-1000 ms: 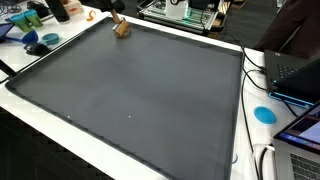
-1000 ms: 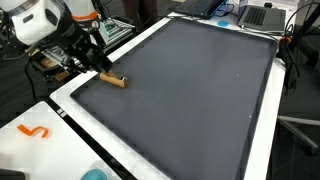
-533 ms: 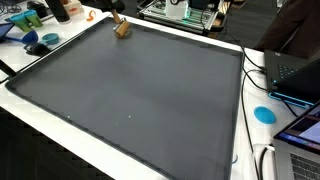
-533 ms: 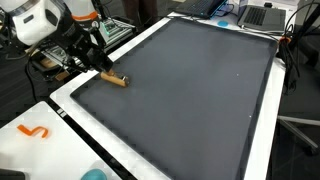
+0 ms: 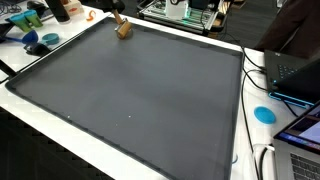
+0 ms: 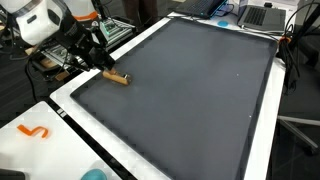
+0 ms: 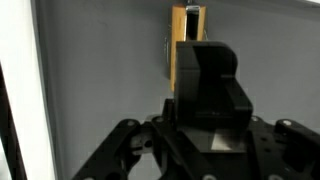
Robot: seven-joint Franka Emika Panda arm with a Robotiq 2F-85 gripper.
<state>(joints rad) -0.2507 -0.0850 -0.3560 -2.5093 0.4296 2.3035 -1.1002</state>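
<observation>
Gripper (image 6: 101,68) at the end of wooden block (image 6: 117,77), at a corner of dark mat (image 6: 200,90) – jaw opening, any hold: cannot tell – fingers mask it

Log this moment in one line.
gripper: at block, grip unclear | block: lying on mat, near its corner

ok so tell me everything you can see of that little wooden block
The wooden block is small, oblong and light brown, like plain wood; the wrist view shows a dark slot in it. It lies flat on the dark grey mat near a corner. The gripper is right at one end, but whether it grips the block is unclear.
</observation>
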